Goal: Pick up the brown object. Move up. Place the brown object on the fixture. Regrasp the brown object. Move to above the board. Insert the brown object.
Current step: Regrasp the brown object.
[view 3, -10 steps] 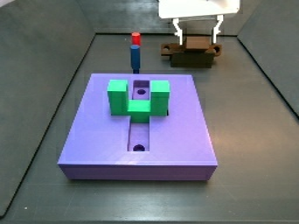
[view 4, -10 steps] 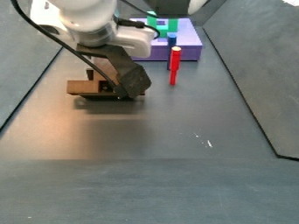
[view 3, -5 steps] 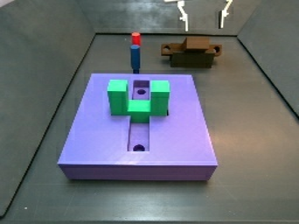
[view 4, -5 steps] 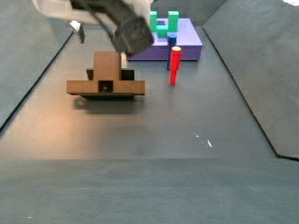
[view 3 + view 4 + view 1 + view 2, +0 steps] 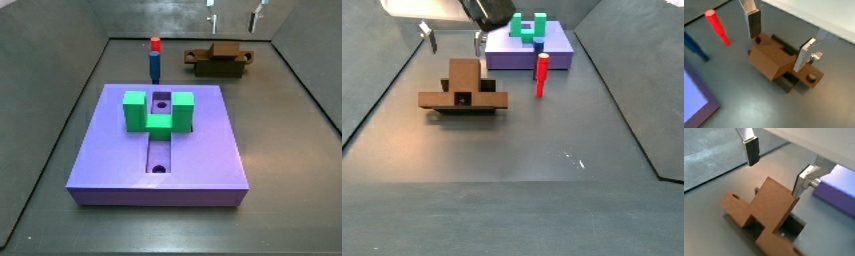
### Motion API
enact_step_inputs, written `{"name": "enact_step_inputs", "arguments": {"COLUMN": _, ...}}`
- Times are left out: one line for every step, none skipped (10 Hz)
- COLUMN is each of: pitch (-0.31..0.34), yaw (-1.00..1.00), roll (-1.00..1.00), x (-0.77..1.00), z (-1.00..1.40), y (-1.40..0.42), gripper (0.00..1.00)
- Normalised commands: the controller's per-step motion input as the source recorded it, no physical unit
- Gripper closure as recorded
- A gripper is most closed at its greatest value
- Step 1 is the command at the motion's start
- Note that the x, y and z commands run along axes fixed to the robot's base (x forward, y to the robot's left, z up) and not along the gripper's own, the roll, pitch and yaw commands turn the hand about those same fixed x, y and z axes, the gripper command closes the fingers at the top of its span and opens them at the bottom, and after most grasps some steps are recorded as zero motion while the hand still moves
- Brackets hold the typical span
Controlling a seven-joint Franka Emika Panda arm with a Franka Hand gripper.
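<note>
- The claw (image 5: 781, 39) hangs open and empty, its two silver fingers (image 5: 751, 150) spread wide apart with nothing between the dark pads.
- Directly below the claw, clear of both fingers, lies the brown object (image 5: 773, 58). In both wrist views it shows between the fingers but lower down, not touched by them.
- The brown object (image 5: 774, 210) rests tilted on the fixture (image 5: 789, 82), whose dark walls peek out from under it. Its brown cross-piece sticks out to either side.
- In a side view the brown object (image 5: 464, 88) sits on the dark floor with the fingertips (image 5: 433, 40) above and a little beyond it. In another side view the claw (image 5: 234, 15) shows only as two finger tips at the picture's upper edge, over the brown object (image 5: 221, 58).
- Near the claw, off to one side, stand two pegs (image 5: 155, 60), one blue and one red.
- Farther from the claw is the board (image 5: 201, 150), purple, carrying a green block (image 5: 158, 111) over its groove.
</note>
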Motion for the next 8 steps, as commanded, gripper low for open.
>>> {"name": "enact_step_inputs", "arguments": {"pitch": -0.074, "yaw": -0.34, "roll": 1.00, "x": 0.00, "z": 0.00, "y": 0.00, "gripper": 0.00}}
{"name": "enact_step_inputs", "arguments": {"pitch": -0.014, "yaw": -0.18, "roll": 1.00, "x": -0.02, "z": 0.00, "y": -0.12, "gripper": 0.00}}
{"name": "enact_step_inputs", "arguments": {"pitch": 0.000, "yaw": -0.08, "roll": 1.00, "x": -0.14, "z": 0.00, "y": -0.17, "gripper": 0.00}}
{"name": "enact_step_inputs", "arguments": {"pitch": 0.000, "yaw": 0.00, "roll": 1.00, "x": -0.13, "z": 0.00, "y": -0.30, "gripper": 0.00}}
{"name": "enact_step_inputs", "arguments": {"pitch": 0.000, "yaw": 0.08, "roll": 1.00, "x": -0.11, "z": 0.00, "y": -0.32, "gripper": 0.00}}
{"name": "enact_step_inputs", "arguments": {"pitch": 0.000, "yaw": 0.11, "roll": 1.00, "x": 0.00, "z": 0.00, "y": -0.28, "gripper": 0.00}}
{"name": "enact_step_inputs", "arguments": {"pitch": 0.000, "yaw": 0.22, "roll": 1.00, "x": 0.17, "z": 0.00, "y": -0.19, "gripper": 0.00}}
{"name": "enact_step_inputs", "arguments": {"pitch": 0.000, "yaw": 0.34, "roll": 1.00, "x": 0.00, "z": -0.09, "y": -0.10, "gripper": 0.00}}
